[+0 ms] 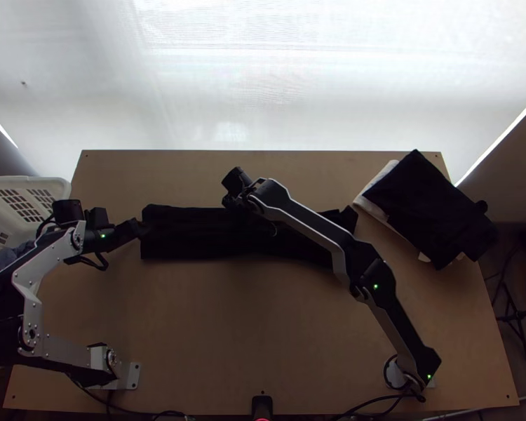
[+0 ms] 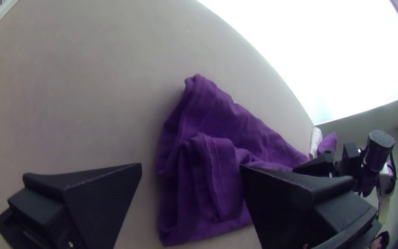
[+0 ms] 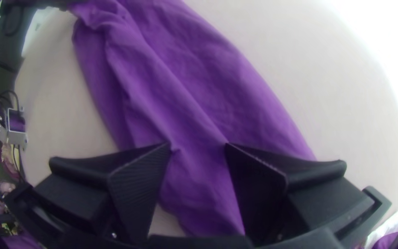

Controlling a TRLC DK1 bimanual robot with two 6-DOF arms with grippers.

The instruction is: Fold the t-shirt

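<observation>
The t-shirt (image 1: 186,235) lies as a long, narrow, folded strip across the table, dark from above. It is purple in the left wrist view (image 2: 226,120), its end layered and creased, and has lengthwise folds in the right wrist view (image 3: 194,101). My left gripper (image 1: 138,229) is at the strip's left end; its fingers stand apart (image 2: 192,167), one over bare table, the other over the cloth. Around the strip's middle is my right gripper (image 1: 233,201), also open (image 3: 198,145), with cloth visible between its fingers.
A stack of dark folded cloth (image 1: 431,210) with white cloth beneath it lies at the table's right back corner. Beyond the left edge stands a white basket (image 1: 49,186). The right arm's links cross above the strip's right part.
</observation>
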